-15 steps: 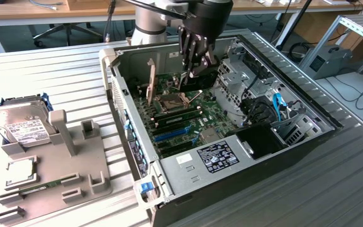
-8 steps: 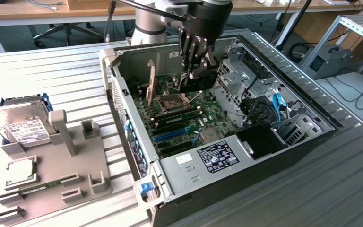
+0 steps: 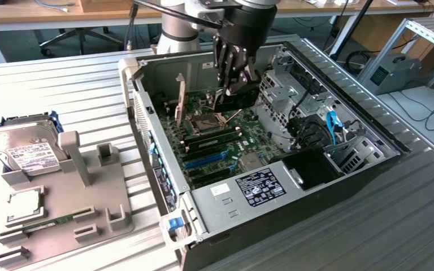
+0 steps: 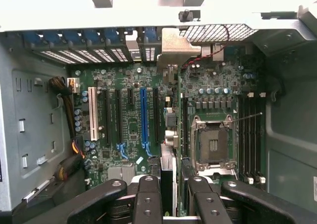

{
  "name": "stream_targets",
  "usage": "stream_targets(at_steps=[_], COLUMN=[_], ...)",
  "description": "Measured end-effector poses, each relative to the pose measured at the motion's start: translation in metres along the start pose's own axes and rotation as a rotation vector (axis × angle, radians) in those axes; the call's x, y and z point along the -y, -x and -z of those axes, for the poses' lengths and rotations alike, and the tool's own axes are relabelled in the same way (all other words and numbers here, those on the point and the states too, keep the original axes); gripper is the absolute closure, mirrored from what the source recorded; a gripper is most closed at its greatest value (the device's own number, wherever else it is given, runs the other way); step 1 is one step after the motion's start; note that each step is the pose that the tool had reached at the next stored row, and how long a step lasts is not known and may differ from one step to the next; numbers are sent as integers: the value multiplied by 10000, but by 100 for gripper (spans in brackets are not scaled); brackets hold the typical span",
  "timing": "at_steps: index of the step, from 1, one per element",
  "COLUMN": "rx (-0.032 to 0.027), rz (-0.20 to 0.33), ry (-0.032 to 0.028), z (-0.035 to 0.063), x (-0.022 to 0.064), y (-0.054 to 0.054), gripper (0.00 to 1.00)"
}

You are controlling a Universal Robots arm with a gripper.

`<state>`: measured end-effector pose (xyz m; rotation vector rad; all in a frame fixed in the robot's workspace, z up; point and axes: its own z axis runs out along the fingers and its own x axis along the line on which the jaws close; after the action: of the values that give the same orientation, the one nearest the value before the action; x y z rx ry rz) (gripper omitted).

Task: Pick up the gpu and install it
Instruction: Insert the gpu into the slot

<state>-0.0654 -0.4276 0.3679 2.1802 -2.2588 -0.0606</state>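
Your gripper [image 3: 234,84] is down inside the open computer case [image 3: 368,121], above the motherboard [image 3: 217,141], fingers [image 4: 148,204] clamped on the gpu [image 3: 236,97] — a dark flat card held edge-down between them. In the wrist view you see the gpu [image 4: 168,177] as a thin black slab running from between the fingers toward the board, just beside the empty CPU socket [image 4: 212,145].

Around it: a blue expansion slot [image 4: 143,116], a white slot [image 4: 91,114] and black slots between them, all empty; memory slots [image 4: 250,135] on the far side of the socket. A black-and-orange cable bundle [image 4: 67,110] runs along the case wall, well apart from the card. Blue cables [image 3: 331,125] sit by the drive cage on the exterior view's right.

Outside the case, on the exterior view's left, a grey fixture tray [image 3: 89,214] holds a silver hard drive [image 3: 25,148], a CPU chip [image 3: 25,204] and a memory stick [image 3: 40,227] — well apart from your gripper.
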Motion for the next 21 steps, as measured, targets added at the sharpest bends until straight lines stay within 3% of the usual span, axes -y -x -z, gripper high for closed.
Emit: stream_targets(at_steps=[21], rx=[0], rz=[4], ry=[0], z=[-94], x=[3], y=[-3], gripper=[74])
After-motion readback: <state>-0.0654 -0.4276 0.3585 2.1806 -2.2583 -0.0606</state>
